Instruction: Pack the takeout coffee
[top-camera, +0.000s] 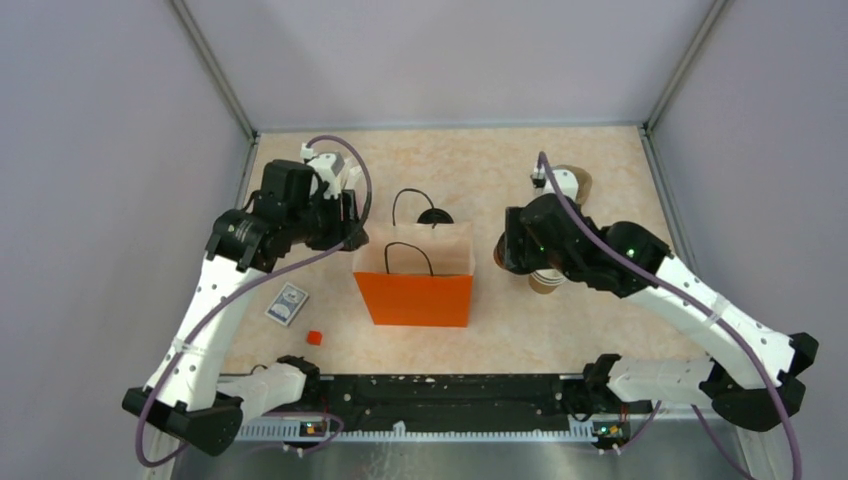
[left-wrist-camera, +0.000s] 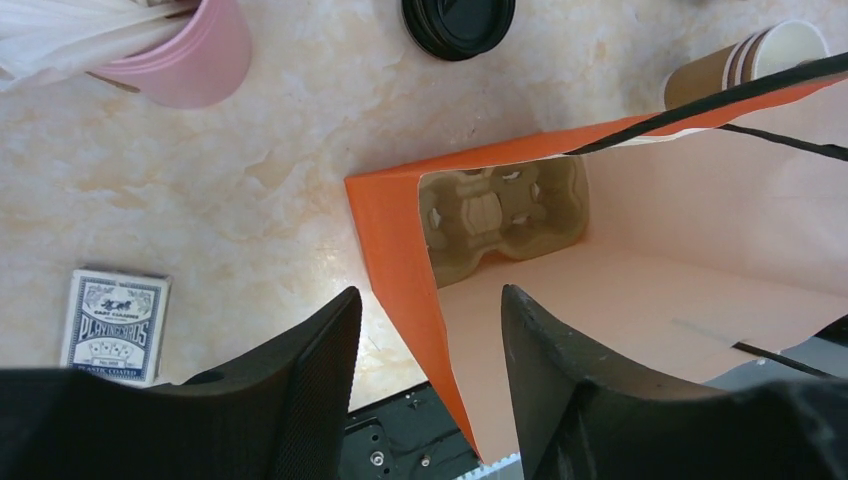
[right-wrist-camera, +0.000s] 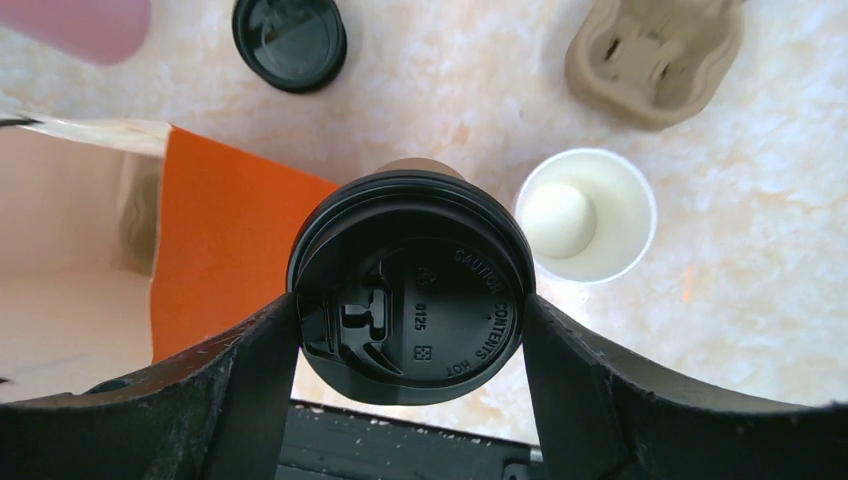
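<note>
The right tool (right-wrist-camera: 410, 325) is clenching the takeout coffee (right-wrist-camera: 415, 260) by its black lid, a finger pressing on each side of the rim; the coffee is sitting outside the orange bag (right-wrist-camera: 225, 235), just to the right of it, and I cannot tell whether it is resting on the surface (right-wrist-camera: 760, 250) or hanging above it; a stack of lidless cups (right-wrist-camera: 600, 190) is standing just to the right of the coffee, and a pulp cup carrier (right-wrist-camera: 655, 55) is lying farther off; a loose black lid (right-wrist-camera: 290, 40) is lying beyond the bag; the left tool (left-wrist-camera: 430, 293) is hanging released, its jaws spread on either side of the bag's left wall, though whether they are touching it I cannot tell; a second carrier (left-wrist-camera: 500, 215) is lying in the bottom of the bag; a pink cup (left-wrist-camera: 190, 55) is standing far left; a pack of playing cards (left-wrist-camera: 115, 325) is lying left of the bag, near the front.
</note>
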